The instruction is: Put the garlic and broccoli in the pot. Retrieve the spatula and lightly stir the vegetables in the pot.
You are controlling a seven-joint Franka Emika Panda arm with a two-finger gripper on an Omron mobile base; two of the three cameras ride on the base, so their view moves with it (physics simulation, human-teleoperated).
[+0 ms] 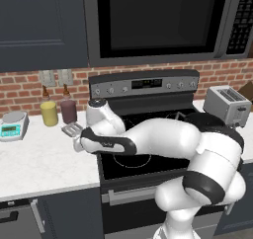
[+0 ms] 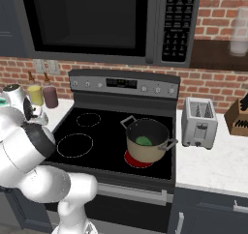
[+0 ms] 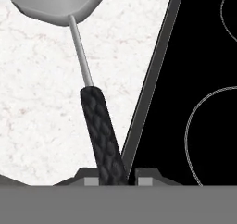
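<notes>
The spatula (image 3: 99,126) is held above the white counter just left of the stove edge, silver head (image 3: 60,3) away from the hand. Its black handle runs between my gripper's (image 3: 115,181) two tips, and the jaws are drawn in against it. From the left base camera, the gripper (image 1: 77,143) is low over the counter beside the spatula's head (image 1: 72,130). The tan pot (image 2: 147,141) stands on the stove's front right burner with the green broccoli (image 2: 143,140) inside. The garlic is hidden from view.
A silver toaster (image 2: 198,122) stands on the counter right of the stove, a knife block (image 2: 238,117) beyond it. Left of the stove are a yellow bottle (image 1: 49,113), a dark jar (image 1: 68,109) and a kitchen scale (image 1: 13,124). A microwave hangs above.
</notes>
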